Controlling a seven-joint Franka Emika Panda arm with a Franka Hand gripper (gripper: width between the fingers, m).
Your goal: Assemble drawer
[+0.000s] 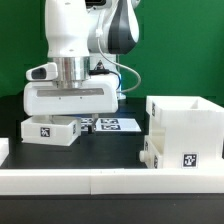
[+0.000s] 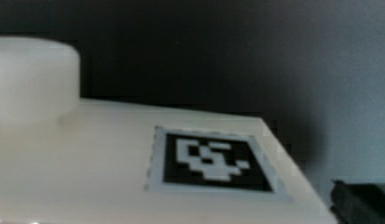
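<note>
The hand point(image 1: 62, 116) hangs low over the small tray point(image 1: 45, 131) at the exterior view's left, probably to grip it for the cubic shell point(image 1: 186, 125) well apart; I cannot tell how wide it is.

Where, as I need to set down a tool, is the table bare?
Bare table lies between the small tray and the shell, and between the marker board and the border rail. Crowded where the gripper hangs over that tray.
</note>
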